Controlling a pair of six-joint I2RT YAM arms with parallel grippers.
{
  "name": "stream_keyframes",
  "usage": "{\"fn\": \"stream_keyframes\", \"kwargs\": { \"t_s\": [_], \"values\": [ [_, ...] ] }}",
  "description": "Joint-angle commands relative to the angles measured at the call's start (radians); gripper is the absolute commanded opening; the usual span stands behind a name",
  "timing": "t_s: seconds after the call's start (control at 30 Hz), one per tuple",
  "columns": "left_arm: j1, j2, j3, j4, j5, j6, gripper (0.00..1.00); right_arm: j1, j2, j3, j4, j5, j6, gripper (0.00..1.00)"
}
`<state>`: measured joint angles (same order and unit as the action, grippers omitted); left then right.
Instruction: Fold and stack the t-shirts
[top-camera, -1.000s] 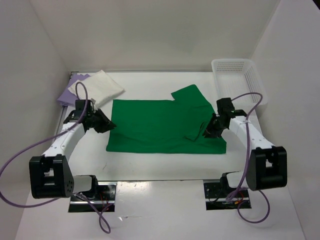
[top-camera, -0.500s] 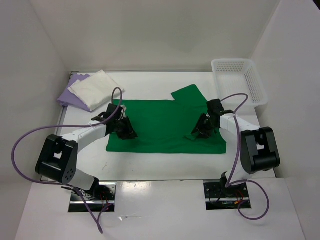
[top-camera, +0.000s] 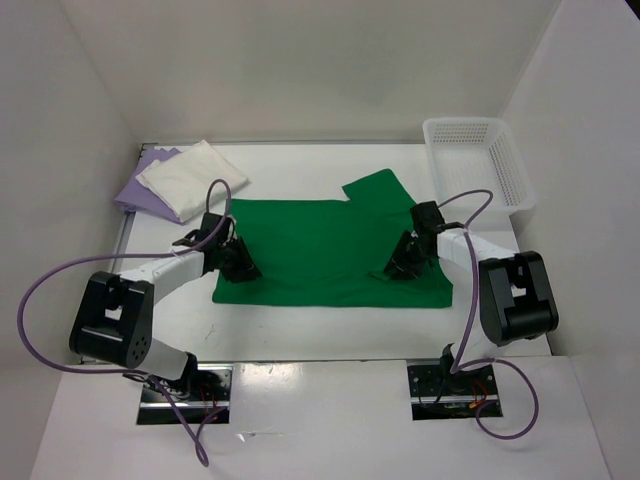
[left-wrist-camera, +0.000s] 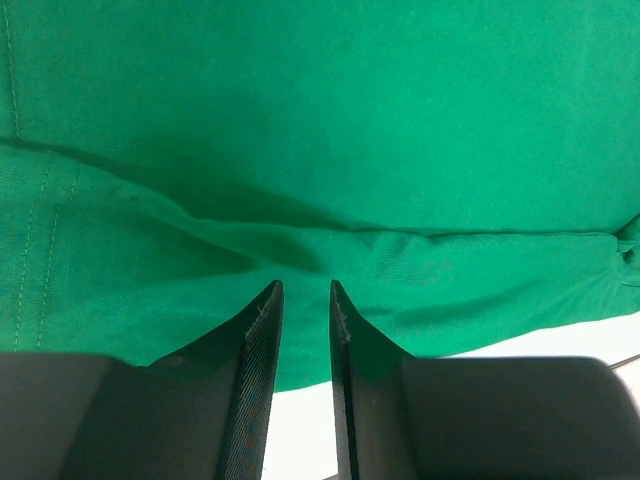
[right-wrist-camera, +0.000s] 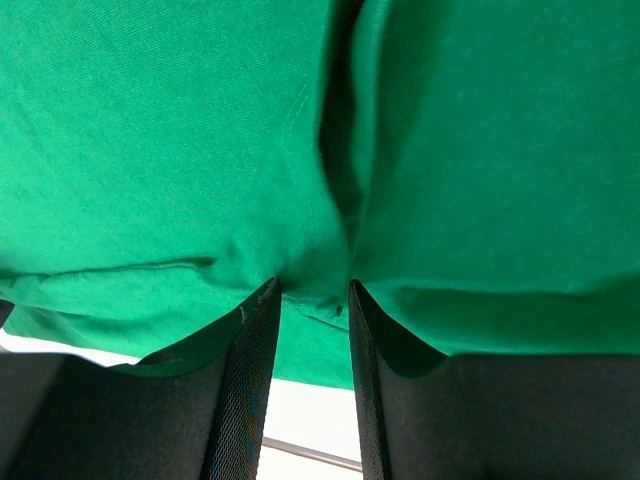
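Note:
The bright green t-shirt (top-camera: 320, 250) lies spread flat mid-table, one sleeve sticking out at the back right. My left gripper (top-camera: 243, 268) rests on its near-left part; in the left wrist view the jaws (left-wrist-camera: 306, 288) stand a narrow gap apart, tips on the green cloth (left-wrist-camera: 350, 120), nothing between them. My right gripper (top-camera: 396, 270) sits on the near-right part, by a folded-in flap. Its jaws (right-wrist-camera: 314, 288) are apart, with a small pucker of green cloth (right-wrist-camera: 480, 150) bulging between the tips. The cream t-shirt (top-camera: 195, 172) lies folded on the lavender one (top-camera: 135, 190) at the back left.
A white mesh basket (top-camera: 478, 160) stands at the back right, near the right wall. White walls close in the table on three sides. Bare table (top-camera: 330, 325) runs between the shirt's near hem and the arm bases.
My left gripper came from beside the shirt's left edge onto the cloth. The right gripper slid inward along the near-right part and its jaws went from nearly shut to apart.

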<state>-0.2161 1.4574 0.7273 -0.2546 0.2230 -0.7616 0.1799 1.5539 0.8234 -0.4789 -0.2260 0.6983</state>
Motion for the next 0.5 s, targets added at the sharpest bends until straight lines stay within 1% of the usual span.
{"fn": "stream_keyframes", "kwargs": {
  "t_s": [0.0,0.1,0.17,0.27,0.3,0.43,0.47],
  "values": [
    [0.007,-0.026,-0.026,0.035,-0.007,0.019,0.33,0.015,0.017,-0.010,0.029,-0.003,-0.002,0.39],
    [0.027,-0.026,-0.035,0.035,-0.019,0.019,0.33,0.015,0.038,0.000,0.040,-0.012,-0.002,0.37],
    [0.052,-0.026,-0.045,0.044,-0.019,0.019,0.33,0.015,0.060,0.023,0.049,-0.032,-0.002,0.35],
    [0.061,-0.026,-0.057,0.044,-0.019,0.010,0.34,0.015,0.089,0.068,0.049,-0.065,-0.002,0.35],
    [0.072,-0.026,-0.069,0.055,-0.019,0.010,0.34,0.015,0.089,0.092,0.049,-0.078,-0.002,0.30],
    [0.081,-0.035,-0.081,0.055,-0.008,0.001,0.34,0.015,0.127,0.157,0.049,-0.098,-0.002,0.15],
    [0.081,-0.045,-0.091,0.055,-0.008,0.001,0.34,0.015,0.136,0.186,0.049,-0.111,-0.002,0.15]
  ]
}}
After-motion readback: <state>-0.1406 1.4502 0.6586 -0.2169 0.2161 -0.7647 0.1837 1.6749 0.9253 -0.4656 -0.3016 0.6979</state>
